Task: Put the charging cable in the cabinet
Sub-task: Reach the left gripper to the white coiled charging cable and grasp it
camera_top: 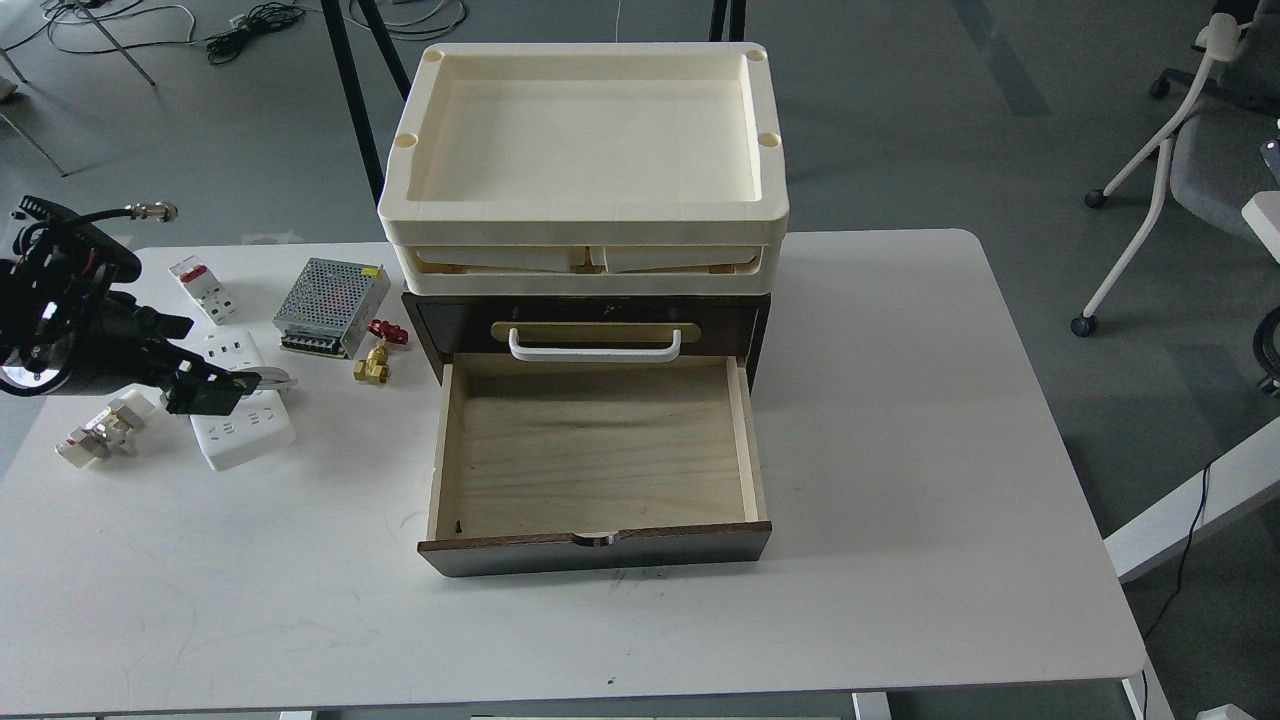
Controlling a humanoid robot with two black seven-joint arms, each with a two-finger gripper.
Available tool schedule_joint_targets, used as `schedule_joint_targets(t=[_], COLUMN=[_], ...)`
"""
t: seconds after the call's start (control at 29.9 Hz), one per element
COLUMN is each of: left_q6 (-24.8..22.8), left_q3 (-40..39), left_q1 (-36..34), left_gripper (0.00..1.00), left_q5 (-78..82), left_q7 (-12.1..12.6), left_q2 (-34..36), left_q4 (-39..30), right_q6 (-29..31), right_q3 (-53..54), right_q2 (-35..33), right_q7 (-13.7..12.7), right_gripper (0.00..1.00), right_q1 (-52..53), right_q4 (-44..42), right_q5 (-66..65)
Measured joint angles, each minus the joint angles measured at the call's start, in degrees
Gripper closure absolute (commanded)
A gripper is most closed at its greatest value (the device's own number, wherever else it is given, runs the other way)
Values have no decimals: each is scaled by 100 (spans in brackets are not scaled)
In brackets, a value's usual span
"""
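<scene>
The charging cable, a white power strip (pixel 243 432) with a white cord across it, lies on the white table (pixel 900 450) at the left. My left gripper (pixel 222 384) hangs right over its middle and hides most of the cord. Its dark fingers cannot be told apart, and I cannot tell whether it touches the strip. The cabinet (pixel 585 322) is dark brown with a white bar handle. Its lower drawer (pixel 595 450) is pulled open toward me, and its pale wood inside is empty. My right gripper is out of view.
Cream trays (pixel 585 215) are stacked on the cabinet. Beside the strip lie a white-and-red breaker (pixel 200 287), a silver perforated box (pixel 332 305), a brass valve with a red handle (pixel 375 355) and a small white fitting (pixel 100 430). Office chairs stand right of the table.
</scene>
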Motion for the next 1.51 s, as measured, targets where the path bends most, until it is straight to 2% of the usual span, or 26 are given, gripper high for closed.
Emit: schedule_joint_targets(t=[0.1, 0.33, 0.54, 0.7, 0.9, 1.34, 1.51], left_q6=[52, 647, 1305, 1495, 1514, 1664, 1728], left_q3=[108, 622, 943, 1102, 1134, 1301, 1307], left_q1=[-41, -241, -272, -288, -289, -249, -218], left_gripper=[4, 6, 15, 24, 33, 35, 43], left_q5=[0, 0, 0, 0, 0, 0, 0], left_q7=[0, 1, 1, 0, 0, 0, 0], left_q2=[-322, -908, -1347, -1613, -1663, -1644, -1680], left_q4=[455, 1523, 2398, 2930, 3021, 3053, 3298], right_q6=[0, 0, 0, 0, 0, 0, 0], right_q3=[6, 78, 87, 87, 87, 86, 86], right_q2=[0, 49, 59, 62, 62, 59, 59], right_q7=[6, 8, 8, 8, 8, 8, 8], right_gripper=[0, 0, 0, 0, 0, 0, 0], right_q1=[-7, -11, -22, -34, -66, -126, -140], right_q4=[-45, -58, -90, -163, -198, -249, -257], right_q5=[0, 0, 0, 0, 0, 0, 0])
